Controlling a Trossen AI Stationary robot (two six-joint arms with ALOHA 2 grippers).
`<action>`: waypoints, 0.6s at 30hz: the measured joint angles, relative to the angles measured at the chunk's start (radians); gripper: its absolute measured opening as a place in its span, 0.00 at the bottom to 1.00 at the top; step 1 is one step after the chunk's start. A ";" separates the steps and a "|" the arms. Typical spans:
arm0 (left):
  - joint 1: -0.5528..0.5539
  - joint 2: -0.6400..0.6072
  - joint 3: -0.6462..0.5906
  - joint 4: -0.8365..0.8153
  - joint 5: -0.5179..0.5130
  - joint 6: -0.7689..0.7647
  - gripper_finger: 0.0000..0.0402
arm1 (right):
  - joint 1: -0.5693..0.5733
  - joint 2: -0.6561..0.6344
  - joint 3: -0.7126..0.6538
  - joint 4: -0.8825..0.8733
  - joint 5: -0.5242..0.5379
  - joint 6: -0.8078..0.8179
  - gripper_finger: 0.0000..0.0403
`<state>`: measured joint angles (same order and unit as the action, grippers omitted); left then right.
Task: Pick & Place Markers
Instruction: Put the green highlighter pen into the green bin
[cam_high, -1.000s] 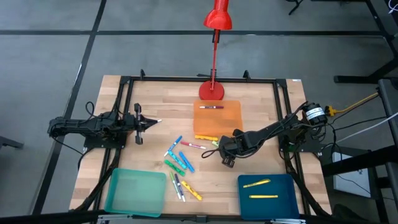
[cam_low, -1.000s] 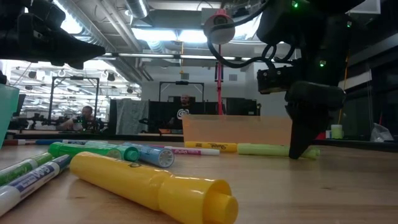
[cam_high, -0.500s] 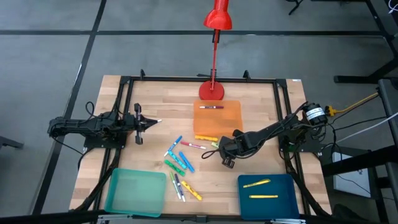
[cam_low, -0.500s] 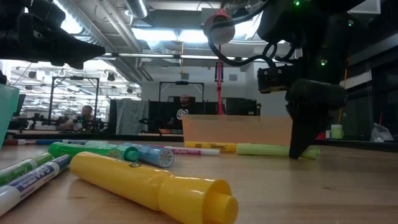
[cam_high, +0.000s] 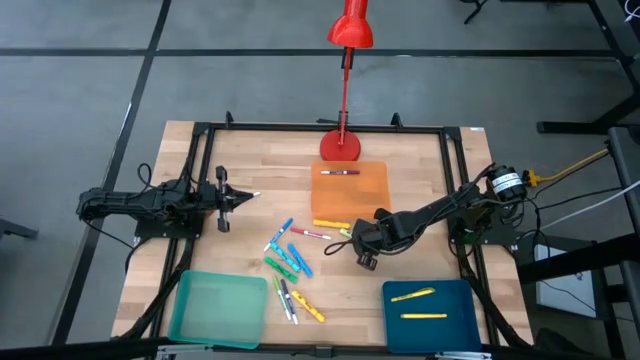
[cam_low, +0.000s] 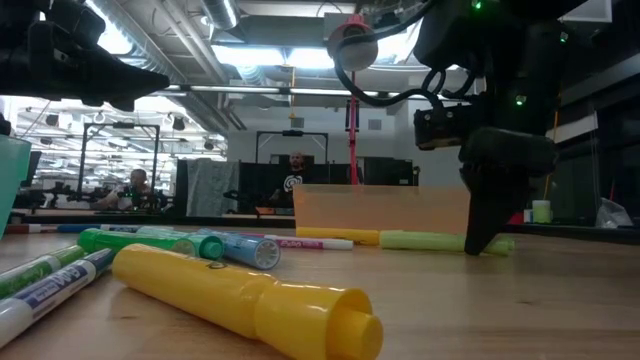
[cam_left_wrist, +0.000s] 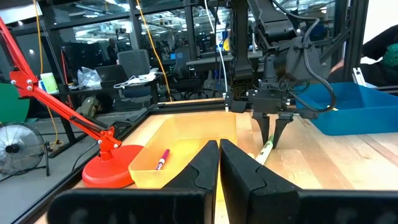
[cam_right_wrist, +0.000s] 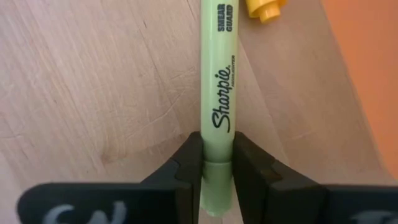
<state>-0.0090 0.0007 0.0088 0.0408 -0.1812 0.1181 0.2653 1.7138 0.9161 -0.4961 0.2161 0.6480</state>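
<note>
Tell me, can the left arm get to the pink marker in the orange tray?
Probably yes. The left gripper waits shut at the table's left side, and nothing stands between it and the pink marker lying alone in the orange tray.

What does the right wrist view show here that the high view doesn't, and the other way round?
Only the right wrist view shows the black fingers clamped on the pale green highlighter marker with its Sharpie print. Only the high view shows the blue tray, the teal tray, the red lamp and the left gripper, shut. Both show the right gripper and the orange tray.
</note>
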 joint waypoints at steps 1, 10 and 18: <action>0.000 0.000 0.000 0.000 0.000 0.000 0.03 | 0.000 0.000 0.000 0.000 -0.001 0.001 0.16; 0.000 0.000 0.000 0.000 0.000 0.000 0.02 | 0.000 0.000 0.000 -0.001 -0.005 0.002 0.16; 0.000 0.000 0.000 0.000 0.000 0.000 0.03 | 0.004 0.004 0.033 -0.025 -0.011 -0.001 0.16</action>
<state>-0.0089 0.0006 0.0086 0.0407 -0.1813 0.1181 0.2695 1.7177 0.9492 -0.5210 0.2052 0.6467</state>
